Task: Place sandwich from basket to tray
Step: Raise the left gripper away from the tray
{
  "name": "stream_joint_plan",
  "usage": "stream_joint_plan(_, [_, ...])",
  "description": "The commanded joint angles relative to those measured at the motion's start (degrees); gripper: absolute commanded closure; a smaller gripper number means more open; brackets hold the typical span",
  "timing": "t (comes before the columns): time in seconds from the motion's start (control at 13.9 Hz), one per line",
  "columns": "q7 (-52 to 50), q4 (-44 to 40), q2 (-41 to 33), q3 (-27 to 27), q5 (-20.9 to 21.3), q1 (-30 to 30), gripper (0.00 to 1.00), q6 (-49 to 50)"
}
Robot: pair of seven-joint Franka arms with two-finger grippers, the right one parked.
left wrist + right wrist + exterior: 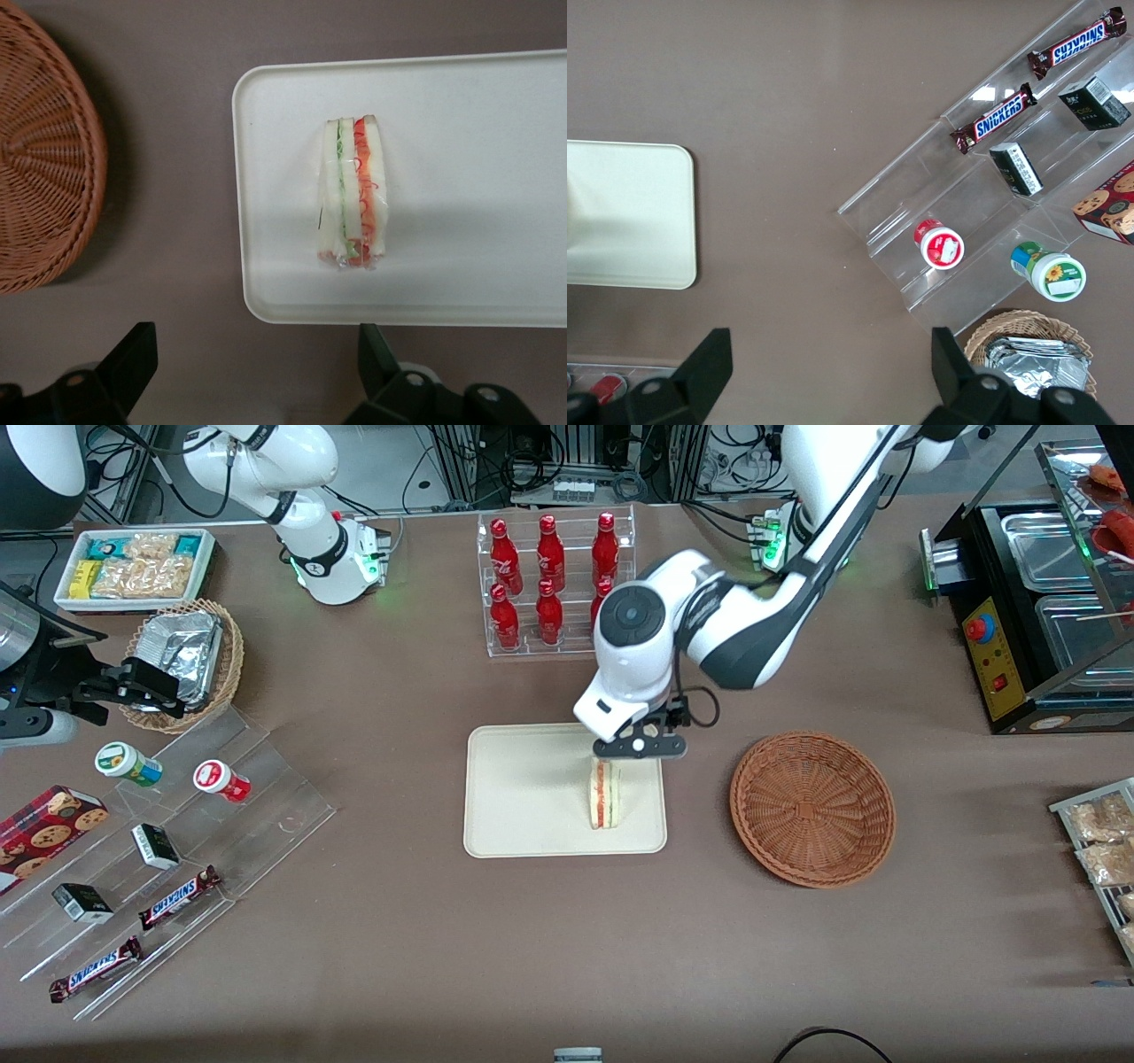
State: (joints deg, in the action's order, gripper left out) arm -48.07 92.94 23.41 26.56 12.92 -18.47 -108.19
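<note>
The sandwich (605, 793) (353, 195), a wrapped wedge with red and green filling, stands on its edge on the cream-white tray (523, 797) (478, 177), near the tray's end closest to the basket. The reddish-brown wicker basket (811, 808) (44, 177) sits empty beside the tray, toward the working arm's end of the table. My gripper (636, 751) (252, 359) hangs open above the tray's edge that lies farther from the front camera, raised clear of the sandwich. Nothing is between its fingers (133, 354).
A clear rack of red bottles (554, 584) stands farther from the front camera than the tray. Toward the parked arm's end are a stepped acrylic display with snacks (159, 850), a tan basket with foil (186, 660) and a white snack bin (133, 567). A black appliance (1036, 620) sits at the working arm's end.
</note>
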Motion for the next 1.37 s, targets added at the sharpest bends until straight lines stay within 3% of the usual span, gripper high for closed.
stream_joint_plan(0.0, [-0.1,0.8,-4.7,-1.6,-2.4,0.2,0.00,2.3])
stream_joint_plan(0.29, [-0.3,0.7,-10.9,-5.0,-6.9,-0.3,0.00,4.6])
stream_joint_plan(0.79, [1.0,-1.6,-13.7,-6.3,-6.2,2.9,0.00,11.3])
stream_joint_plan(1.29, [30.8,-3.8,-18.4,-14.1,-7.4,10.2,0.00,18.4])
